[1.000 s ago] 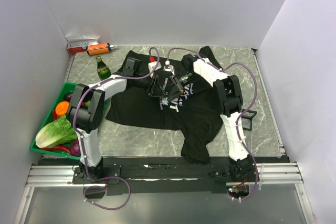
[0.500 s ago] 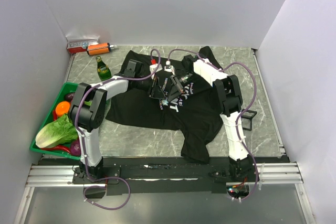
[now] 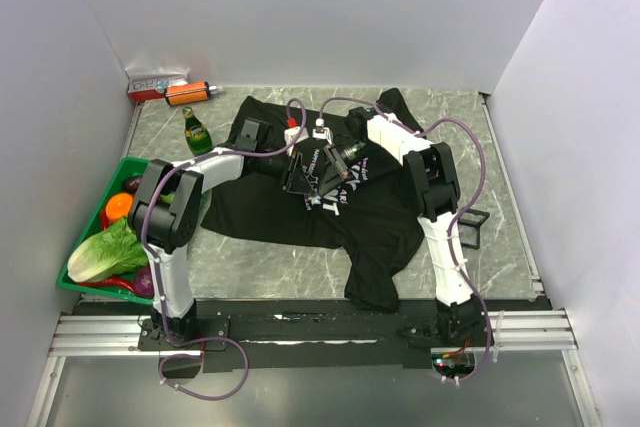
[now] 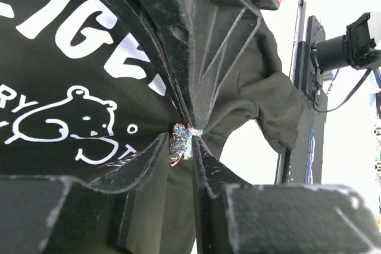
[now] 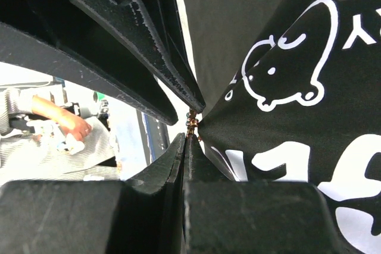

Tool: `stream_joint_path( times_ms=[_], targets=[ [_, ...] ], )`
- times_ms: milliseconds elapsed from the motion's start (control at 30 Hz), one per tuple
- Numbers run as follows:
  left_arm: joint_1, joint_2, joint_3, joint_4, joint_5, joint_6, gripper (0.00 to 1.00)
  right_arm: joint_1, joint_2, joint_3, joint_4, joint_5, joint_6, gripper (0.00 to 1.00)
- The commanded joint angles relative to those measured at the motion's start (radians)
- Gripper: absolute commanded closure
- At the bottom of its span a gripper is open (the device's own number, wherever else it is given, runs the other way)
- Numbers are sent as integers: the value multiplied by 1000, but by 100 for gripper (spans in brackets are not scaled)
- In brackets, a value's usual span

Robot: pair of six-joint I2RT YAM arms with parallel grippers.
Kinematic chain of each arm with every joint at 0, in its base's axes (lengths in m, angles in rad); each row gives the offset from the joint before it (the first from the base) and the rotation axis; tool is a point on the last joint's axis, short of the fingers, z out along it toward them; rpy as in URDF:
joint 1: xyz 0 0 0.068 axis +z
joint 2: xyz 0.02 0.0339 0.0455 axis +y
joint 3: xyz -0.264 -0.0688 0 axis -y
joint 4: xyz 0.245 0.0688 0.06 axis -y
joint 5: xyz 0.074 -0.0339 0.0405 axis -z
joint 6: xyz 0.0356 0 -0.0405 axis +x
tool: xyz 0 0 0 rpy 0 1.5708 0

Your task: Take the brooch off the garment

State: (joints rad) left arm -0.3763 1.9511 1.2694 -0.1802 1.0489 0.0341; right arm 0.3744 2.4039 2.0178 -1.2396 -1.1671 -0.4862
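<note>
Left pincer (image 4: 182,150) has its fingers drawn almost together on the brooch (image 4: 181,140), a small glittering clump at the middle of the left wrist frame, sitting against the garment (image 4: 65,81). Right pincer (image 5: 187,140) is pinched fully together, its tips meeting the left one's just at the brooch, of which its own camera shows only a coppery speck at frame centre; whether it grips brooch or cloth I cannot tell. From above, both wrists crowd over the garment's chest at mid-frame and hide all but a small glint of the brooch. White lettering and a bear outline are cut off by fingers and frame edges. Garment lies spread on the desk (image 3: 510,147).
</note>
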Motion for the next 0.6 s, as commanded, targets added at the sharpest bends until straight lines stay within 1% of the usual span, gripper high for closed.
stream_joint_path(
  times_ms=[0,100,167,200,267,333,400,467,567],
  targets=[
    [-3,-52,-16,-45,37,16,77,-15,6,29,23,-11,9,100],
    [-1,-37,-2,-57,51,24,82,-14,6,29,26,-11,11,100],
    [-1,-37,4,-65,34,35,79,-15,6,32,23,-6,8,100],
    [4,-41,1,-62,19,35,69,-14,6,33,23,-3,8,100],
    [14,-67,-25,-18,5,9,63,-20,4,33,23,4,11,100],
    [36,-93,-50,25,-4,-28,54,-22,4,30,28,6,14,100],
    [45,-150,-96,119,-23,-97,49,-23,4,25,28,17,20,100],
    [43,-167,-117,137,-23,-106,50,-26,1,21,37,6,32,100],
    [43,-126,-114,101,11,-108,57,-31,3,9,58,-14,72,100]
  ],
)
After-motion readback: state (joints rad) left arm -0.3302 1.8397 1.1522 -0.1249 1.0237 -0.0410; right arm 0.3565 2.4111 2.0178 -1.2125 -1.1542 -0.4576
